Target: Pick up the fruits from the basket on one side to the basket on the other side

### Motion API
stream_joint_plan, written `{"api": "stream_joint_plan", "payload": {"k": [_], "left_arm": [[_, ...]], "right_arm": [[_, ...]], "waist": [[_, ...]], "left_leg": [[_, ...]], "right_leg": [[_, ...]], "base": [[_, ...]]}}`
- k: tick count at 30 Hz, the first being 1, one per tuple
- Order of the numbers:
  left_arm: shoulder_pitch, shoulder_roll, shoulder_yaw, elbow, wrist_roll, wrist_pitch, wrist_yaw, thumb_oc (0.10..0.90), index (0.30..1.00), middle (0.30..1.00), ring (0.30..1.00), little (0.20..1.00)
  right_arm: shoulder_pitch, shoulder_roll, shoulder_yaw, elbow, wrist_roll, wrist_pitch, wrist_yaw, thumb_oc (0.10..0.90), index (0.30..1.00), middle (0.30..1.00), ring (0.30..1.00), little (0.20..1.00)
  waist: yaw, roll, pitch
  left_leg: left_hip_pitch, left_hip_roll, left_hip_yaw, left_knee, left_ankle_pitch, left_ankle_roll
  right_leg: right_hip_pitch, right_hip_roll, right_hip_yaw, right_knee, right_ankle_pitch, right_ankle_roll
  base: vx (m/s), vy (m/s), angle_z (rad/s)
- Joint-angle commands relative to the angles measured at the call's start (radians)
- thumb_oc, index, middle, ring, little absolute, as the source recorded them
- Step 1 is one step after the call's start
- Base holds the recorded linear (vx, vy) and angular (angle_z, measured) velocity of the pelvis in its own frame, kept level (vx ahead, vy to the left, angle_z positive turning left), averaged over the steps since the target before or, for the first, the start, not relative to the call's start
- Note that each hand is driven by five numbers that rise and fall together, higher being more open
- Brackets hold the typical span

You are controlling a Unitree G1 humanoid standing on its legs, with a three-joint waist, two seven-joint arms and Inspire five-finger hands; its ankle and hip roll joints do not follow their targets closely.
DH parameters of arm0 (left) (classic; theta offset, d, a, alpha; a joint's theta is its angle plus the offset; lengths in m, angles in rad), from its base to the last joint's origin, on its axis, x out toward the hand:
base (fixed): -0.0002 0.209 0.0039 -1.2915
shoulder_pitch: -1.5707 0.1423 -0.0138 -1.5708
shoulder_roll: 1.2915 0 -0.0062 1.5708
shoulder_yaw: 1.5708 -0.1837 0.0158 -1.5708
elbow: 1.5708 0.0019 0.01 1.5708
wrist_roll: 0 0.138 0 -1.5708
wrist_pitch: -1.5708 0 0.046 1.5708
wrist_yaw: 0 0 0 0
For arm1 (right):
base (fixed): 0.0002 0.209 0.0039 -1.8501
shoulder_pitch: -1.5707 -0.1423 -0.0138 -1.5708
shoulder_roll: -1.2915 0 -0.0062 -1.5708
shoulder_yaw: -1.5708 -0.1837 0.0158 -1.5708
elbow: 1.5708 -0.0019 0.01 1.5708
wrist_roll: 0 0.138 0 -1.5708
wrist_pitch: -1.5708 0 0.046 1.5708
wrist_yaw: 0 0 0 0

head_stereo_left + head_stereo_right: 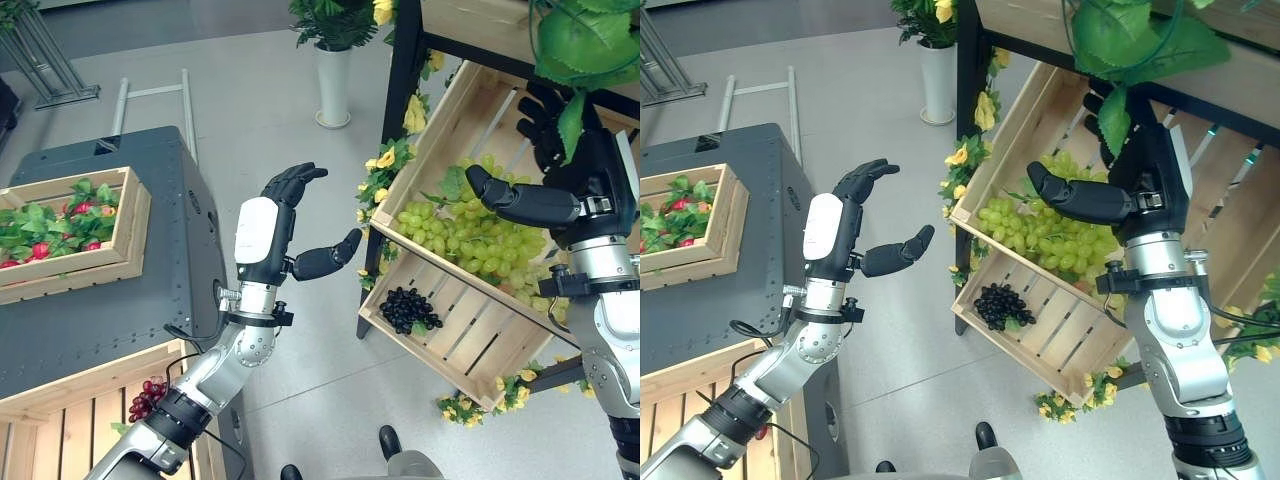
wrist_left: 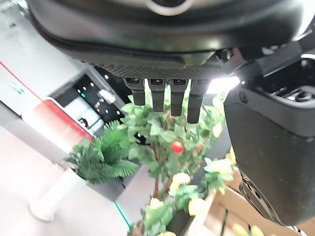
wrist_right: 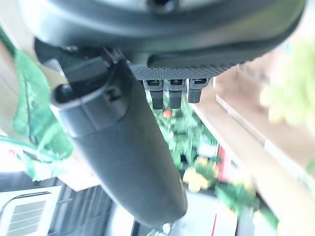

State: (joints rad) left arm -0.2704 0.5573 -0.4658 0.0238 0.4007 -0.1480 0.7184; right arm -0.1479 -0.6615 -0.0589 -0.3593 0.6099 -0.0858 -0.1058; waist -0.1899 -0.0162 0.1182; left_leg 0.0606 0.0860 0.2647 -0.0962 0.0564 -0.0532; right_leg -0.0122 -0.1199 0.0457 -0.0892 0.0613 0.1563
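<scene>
Tilted wooden crate (image 1: 470,345): pale green grapes (image 1: 470,240), black grapes (image 1: 408,308); both robot hands spread, empty.

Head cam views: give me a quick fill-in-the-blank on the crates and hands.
1. The green grapes lie in the ____ compartment of the tilted wooden crate.
2. The dark grapes lie in the ____ compartment.
3. The right hand is up by the ____ grapes.
4. The left hand holds ____.

Missing words: upper; lower; green; nothing
</scene>
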Motion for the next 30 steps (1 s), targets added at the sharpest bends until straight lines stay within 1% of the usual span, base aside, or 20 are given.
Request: {"api": "stream_joint_plan", "payload": {"k": [1,4,6,9,11,12,13,14,15,17,19,20,21,22,23,24,26,27,29,30], "left_arm": [[-0.066,0.005,0.09,-0.006,0.07,-0.028,0.097,0.8,0.9,0.9,0.9,0.9],[-0.045,0.006,0.113,0.004,0.09,-0.023,0.12,0.8,0.9,0.9,0.9,0.9],[-0.024,0.006,0.133,0.004,0.099,-0.017,0.132,0.8,0.9,0.9,0.9,0.9],[0.01,0.01,0.171,0.008,0.121,0.002,0.152,0.8,0.9,0.9,0.9,0.9],[0.026,0.012,0.185,0.006,0.133,0.012,0.166,0.8,0.9,0.9,0.9,0.9],[0.041,0.018,0.201,0.004,0.135,0.029,0.174,0.8,0.9,0.9,0.9,0.9],[0.045,0.018,0.206,0.006,0.138,0.031,0.178,0.8,0.9,0.9,0.9,0.9],[0.062,0.022,0.229,0.009,0.142,0.035,0.181,0.8,0.9,0.9,0.9,0.9],[0.076,0.024,0.246,0.013,0.142,0.039,0.182,0.8,0.9,0.9,0.9,0.9],[0.095,0.025,0.266,0.013,0.137,0.052,0.186,0.8,0.9,0.9,0.9,0.9],[0.124,0.033,0.303,0.012,0.163,0.065,0.188,0.8,0.9,0.9,0.9,0.9],[0.134,0.036,0.317,0.016,0.171,0.071,0.188,0.8,0.9,0.9,0.9,0.9],[0.159,0.047,0.347,0.023,0.18,0.071,0.186,0.8,0.9,0.9,0.9,0.9],[0.168,0.051,0.36,0.027,0.189,0.071,0.184,0.8,0.9,0.9,0.9,0.9],[0.185,0.059,0.378,0.034,0.206,0.083,0.185,0.8,0.9,0.9,0.9,0.9],[0.195,0.066,0.391,0.039,0.209,0.083,0.186,0.8,0.9,0.9,0.9,0.9],[0.216,0.081,0.413,0.052,0.178,0.088,0.187,0.8,0.9,0.9,0.9,0.9],[0.233,0.083,0.433,0.068,0.185,0.078,0.197,0.8,0.9,0.9,0.9,0.9],[0.256,0.096,0.454,0.092,0.203,0.096,0.198,0.8,0.9,0.9,0.9,0.9],[0.266,0.104,0.46,0.106,0.189,0.104,0.189,0.8,0.9,0.9,0.9,0.9]], "right_arm": [[-0.133,0.02,-0.001,-0.116,0.059,-0.089,0.092,0.8,0.9,0.9,0.9,0.9],[-0.137,0.062,0.04,-0.104,0.069,-0.074,0.107,0.8,0.9,0.9,0.9,0.9],[-0.134,0.09,0.068,-0.093,0.046,-0.071,0.104,0.8,0.9,0.9,0.9,0.9],[-0.118,0.134,0.101,-0.073,0.078,-0.064,0.133,0.8,0.9,0.9,0.9,0.9],[-0.111,0.149,0.115,-0.07,0.092,-0.061,0.141,0.8,0.9,0.9,0.9,0.9],[-0.1,0.164,0.13,-0.056,0.098,-0.072,0.154,0.8,0.9,0.9,0.9,0.9],[-0.098,0.167,0.133,-0.052,0.104,-0.073,0.159,0.8,0.9,0.9,0.9,0.9],[-0.081,0.183,0.147,-0.033,0.069,-0.103,0.175,0.8,0.9,0.9,0.9,0.9],[-0.072,0.194,0.156,-0.024,0.044,-0.115,0.187,0.8,0.9,0.9,0.9,0.9],[-0.064,0.2,0.166,-0.02,0.063,-0.112,0.204,0.8,0.9,0.9,0.9,0.9],[-0.048,0.211,0.177,-0.007,0.041,-0.12,0.223,0.8,0.9,0.9,0.9,0.9],[-0.047,0.215,0.184,0.002,0.057,-0.113,0.229,0.8,0.9,0.9,0.9,0.9],[-0.036,0.228,0.201,0.023,0.071,-0.102,0.252,0.8,0.9,0.9,0.9,0.9],[-0.031,0.23,0.204,0.03,0.072,-0.099,0.261,0.8,0.9,0.9,0.9,0.9],[-0.021,0.237,0.213,0.041,0.086,-0.076,0.263,0.8,0.9,0.9,0.9,0.9],[-0.015,0.242,0.221,0.05,0.086,-0.072,0.263,0.8,0.9,0.9,0.9,0.9],[-0.004,0.247,0.237,0.063,0.079,-0.053,0.261,0.8,0.9,0.9,0.9,0.9],[0.01,0.256,0.254,0.084,0.069,-0.044,0.259,0.8,0.9,0.9,0.9,0.9],[0.023,0.264,0.282,0.116,0.036,-0.032,0.257,0.8,0.9,0.9,0.9,0.9],[0.029,0.261,0.29,0.13,0.035,-0.017,0.255,0.8,0.9,0.9,0.9,0.9]], "waist": [[0.052,-0.009,-0.078],[0.078,-0.012,-0.083],[0.099,-0.012,-0.086],[0.132,-0.013,-0.087],[0.144,-0.014,-0.087],[0.158,-0.014,-0.085],[0.161,-0.014,-0.084],[0.175,-0.014,-0.081],[0.184,-0.015,-0.079],[0.196,-0.015,-0.078],[0.216,-0.016,-0.077],[0.225,-0.016,-0.075],[0.243,-0.016,-0.073],[0.25,-0.017,-0.071],[0.261,-0.016,-0.069],[0.268,-0.017,-0.068],[0.276,-0.019,-0.066],[0.288,-0.02,-0.06],[0.3,-0.021,-0.048],[0.307,-0.022,-0.041]], "left_leg": [[0.033,-0.019,-0.053,0.009,-0.1,0.004],[0.019,-0.024,-0.076,0.009,-0.09,0.004],[0.009,-0.03,-0.099,0.009,-0.086,0.004],[-0.01,-0.039,-0.134,0.009,-0.079,0.004],[-0.019,-0.044,-0.149,0.009,-0.074,0.004],[-0.027,-0.051,-0.163,0.009,-0.072,0.005],[-0.028,-0.052,-0.167,0.009,-0.071,0.006],[-0.034,-0.057,-0.181,0.009,-0.067,0.006],[-0.04,-0.06,-0.19,0.009,-0.063,0.006],[-0.046,-0.064,-0.202,0.009,-0.059,0.006],[-0.053,-0.071,-0.218,0.009,-0.056,0.006],[-0.055,-0.075,-0.225,0.009,-0.054,0.007],[-0.053,-0.081,-0.236,0.009,-0.061,0.005],[-0.058,-0.084,-0.24,0.009,-0.053,0.005],[-0.055,-0.087,-0.247,0.009,-0.06,0.005],[-0.056,-0.09,-0.251,0.009,-0.059,0.005],[-0.056,-0.094,-0.258,0.009,-0.058,0.006],[-0.057,-0.096,-0.262,0.009,-0.055,0.007],[-0.058,-0.099,-0.268,0.009,-0.05,0.007],[-0.059,-0.099,-0.271,0.009,-0.046,0.007]], "right_leg": [[0.001,0.08,-0.086,0.002,0.002,-0.043],[0.0,0.073,-0.105,0.002,0.004,-0.047],[0.001,0.068,-0.12,0.002,0.002,-0.048],[0.004,0.06,-0.144,0.002,0.002,-0.047],[0.004,0.058,-0.154,0.002,0.003,-0.046],[0.006,0.055,-0.163,0.002,0.002,-0.045],[0.007,0.055,-0.165,0.002,0.002,-0.045],[0.009,0.052,-0.174,0.002,0.004,-0.045],[0.011,0.049,-0.183,0.002,0.004,-0.044],[0.013,0.047,-0.192,0.002,0.003,-0.043],[0.018,0.044,-0.206,0.002,-0.001,-0.043],[0.02,0.042,-0.213,0.002,-0.001,-0.043],[0.03,0.039,-0.228,0.002,-0.01,-0.041],[0.028,0.037,-0.233,0.002,-0.005,-0.042],[0.035,0.036,-0.241,0.002,-0.012,-0.041],[0.037,0.035,-0.245,0.002,-0.013,-0.041],[0.04,0.034,-0.255,0.002,-0.016,-0.041],[0.043,0.033,-0.265,0.002,-0.016,-0.042],[0.044,0.034,-0.278,0.01,-0.021,-0.042],[0.039,0.034,-0.284,0.022,-0.028,-0.044]], "base": [[-0.01,0.003,0.16],[-0.03,-0.002,0.17],[0.01,0.009,0.3],[0.01,0.0,0.3],[0.01,0.003,0.32],[0.01,0.008,0.31],[0.02,0.01,0.28],[0.02,0.007,0.31],[0.03,0.007,0.32],[0.03,0.01,0.32],[0.05,0.021,0.32],[0.09,0.037,0.34],[0.07,0.042,0.38],[0.11,0.058,0.38],[0.06,0.05,0.35],[0.1,0.065,0.36],[0.05,0.055,0.21],[0.05,0.062,0.1],[0.04,0.075,0.21],[0.02,0.052,0.24]]}}
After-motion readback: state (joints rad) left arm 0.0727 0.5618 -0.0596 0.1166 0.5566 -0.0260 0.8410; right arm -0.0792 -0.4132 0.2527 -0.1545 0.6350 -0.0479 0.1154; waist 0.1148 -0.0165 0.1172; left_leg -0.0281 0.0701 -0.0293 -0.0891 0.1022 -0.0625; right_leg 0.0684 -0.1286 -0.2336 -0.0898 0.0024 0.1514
